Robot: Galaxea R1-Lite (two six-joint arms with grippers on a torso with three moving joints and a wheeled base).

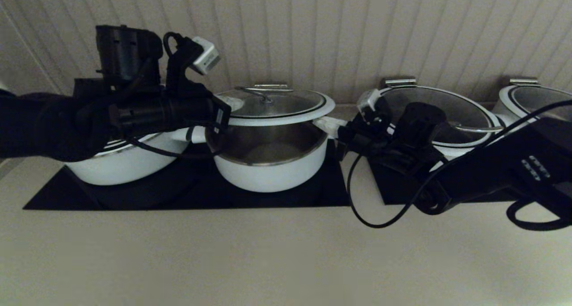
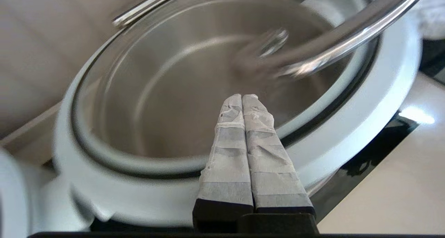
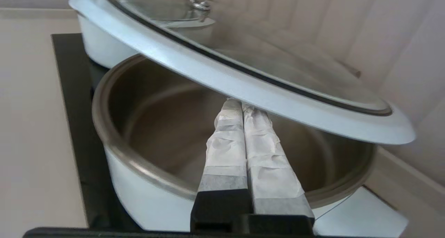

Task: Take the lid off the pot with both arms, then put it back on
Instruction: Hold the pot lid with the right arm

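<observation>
At nine o'clock of the round white steel-lined pot (image 1: 270,163), left gripper (image 2: 247,102): taped fingers pressed together, over the rim of the round glass lid with broad white rim (image 1: 279,105). Lid tilted, front edge raised above the pot. At three o'clock, right gripper (image 3: 246,107): fingers likewise together, tips under the rim. Lift step apparently still under way; next, left gripper to the lid's left edge to help lift. Smooth glass, slippery enamel.
</observation>
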